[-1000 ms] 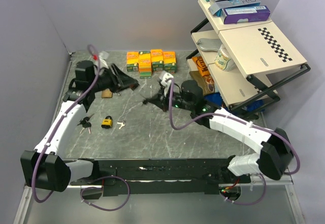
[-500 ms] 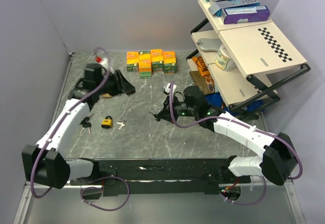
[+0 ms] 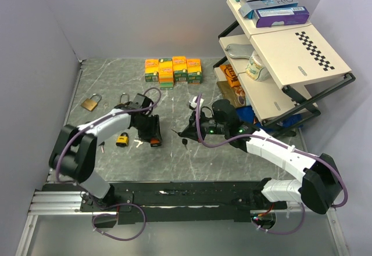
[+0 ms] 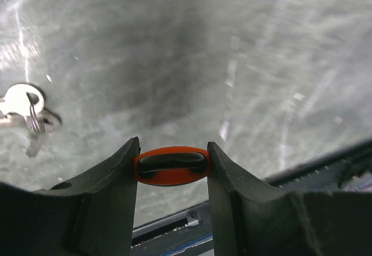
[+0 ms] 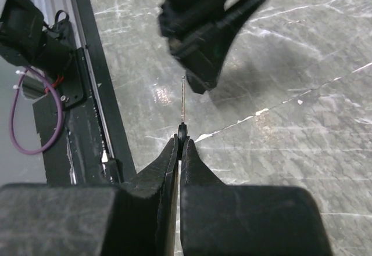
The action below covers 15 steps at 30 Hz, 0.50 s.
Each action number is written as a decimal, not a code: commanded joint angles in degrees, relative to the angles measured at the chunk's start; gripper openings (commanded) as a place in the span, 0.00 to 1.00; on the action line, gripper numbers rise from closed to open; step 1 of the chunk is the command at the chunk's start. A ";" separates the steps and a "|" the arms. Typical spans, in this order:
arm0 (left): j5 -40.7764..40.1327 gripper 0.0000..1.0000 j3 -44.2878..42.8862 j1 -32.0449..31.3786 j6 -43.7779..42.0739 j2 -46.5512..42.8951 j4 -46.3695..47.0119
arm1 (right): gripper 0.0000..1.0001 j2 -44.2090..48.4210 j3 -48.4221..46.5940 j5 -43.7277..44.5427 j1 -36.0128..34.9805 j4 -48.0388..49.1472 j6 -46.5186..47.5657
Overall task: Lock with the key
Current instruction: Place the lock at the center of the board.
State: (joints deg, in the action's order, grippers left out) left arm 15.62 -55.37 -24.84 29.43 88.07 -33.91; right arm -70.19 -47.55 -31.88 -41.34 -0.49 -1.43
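My left gripper [image 3: 153, 139] sits low over the table, left of centre, shut on a small orange lock [image 3: 155, 143]. The left wrist view shows that orange lock [image 4: 171, 167] wedged crosswise between the two fingertips of the left gripper [image 4: 172, 147]. To its right, my right gripper [image 3: 185, 132] is shut on the black head of a key [image 3: 185, 143]. In the right wrist view, the key [image 5: 183, 102] sticks its thin blade out from the right gripper [image 5: 182, 141] toward the dark left gripper [image 5: 203, 35], a short gap away.
A yellow padlock [image 3: 122, 140] and loose silver keys [image 3: 138, 144] lie just left of the left gripper. A brass padlock [image 3: 90, 102] lies at the back left. Orange and green boxes [image 3: 173, 70] line the back. A tilted shelf rack [image 3: 279, 64] fills the right.
My left arm has swung from the back left down to the table's middle, now holding the orange lock. The right gripper with the key has drifted slightly forward.
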 commanded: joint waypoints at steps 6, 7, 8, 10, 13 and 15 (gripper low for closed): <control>-1.20 0.04 -8.08 -1.26 0.80 11.33 -2.83 | 0.00 -0.73 -1.23 -2.14 0.21 2.43 0.02; -0.94 0.03 -8.08 -1.70 0.89 12.20 -2.74 | 0.00 -0.91 -1.23 -1.96 0.21 2.25 0.20; -0.68 0.04 -8.08 -1.96 0.98 12.56 -2.83 | 0.00 -1.00 -1.14 -1.96 0.21 2.16 0.11; -0.41 0.06 -8.08 -2.58 1.24 13.52 -2.65 | 0.00 -1.09 -0.97 -1.78 0.38 2.25 0.20; -0.67 0.10 -8.78 -3.02 1.24 15.28 -3.18 | 0.00 -1.52 -0.62 -1.00 0.30 2.43 0.03; -0.32 0.17 -9.31 -3.11 1.16 16.25 -3.88 | 0.00 -2.05 -0.26 -0.56 0.39 2.60 -0.15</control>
State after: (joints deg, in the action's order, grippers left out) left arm 14.24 -63.02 -27.22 29.67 101.80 -36.77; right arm -71.57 -47.55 -32.69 -41.34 -0.38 -1.43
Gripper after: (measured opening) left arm 0.474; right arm 0.022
